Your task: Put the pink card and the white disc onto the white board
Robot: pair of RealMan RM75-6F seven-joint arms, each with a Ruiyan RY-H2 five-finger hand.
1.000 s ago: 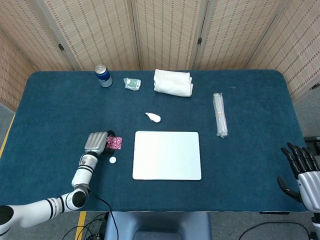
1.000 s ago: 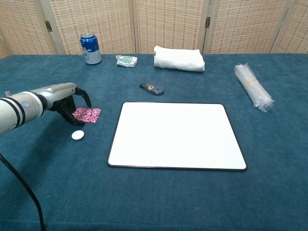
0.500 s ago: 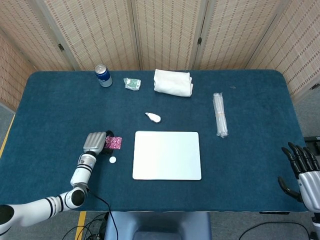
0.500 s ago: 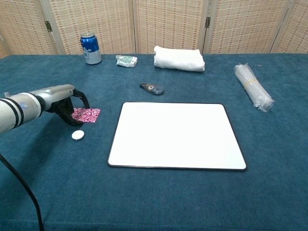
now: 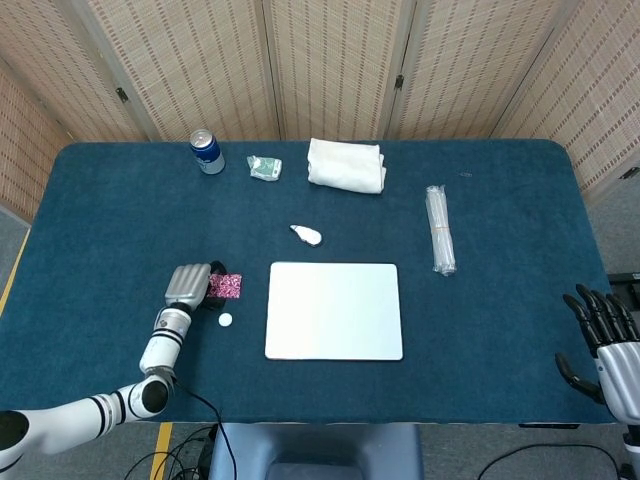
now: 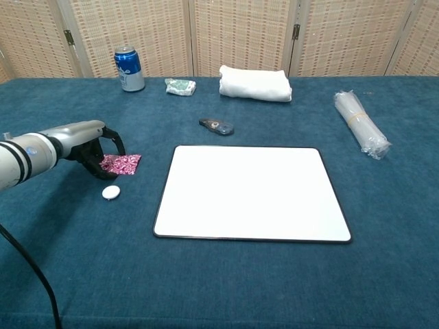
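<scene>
The pink patterned card [image 5: 227, 286] [image 6: 124, 163] lies flat on the blue cloth, left of the white board [image 5: 334, 310] [image 6: 250, 192]. My left hand [image 5: 189, 284] [image 6: 86, 140] is at the card's left edge, fingers curled down onto it and pinching it. The small white disc [image 5: 225, 320] [image 6: 110, 192] sits on the cloth just in front of the card, free of the hand. Nothing lies on the board. My right hand [image 5: 603, 340] hangs off the table's near right corner with fingers apart, holding nothing; only the head view shows it.
Along the far edge stand a blue can [image 5: 207, 152] [image 6: 129, 68], a small green packet [image 5: 264, 168] [image 6: 180, 86] and a folded white towel [image 5: 346, 164] [image 6: 254, 83]. A small dark-and-white object [image 5: 306, 234] [image 6: 216, 126] lies behind the board. A clear plastic roll [image 5: 439, 230] [image 6: 360, 125] lies right.
My left hand's fingers have curled further in over the card's left edge, and hand and card have shifted slightly left. The disc, the board and the right hand have not moved.
</scene>
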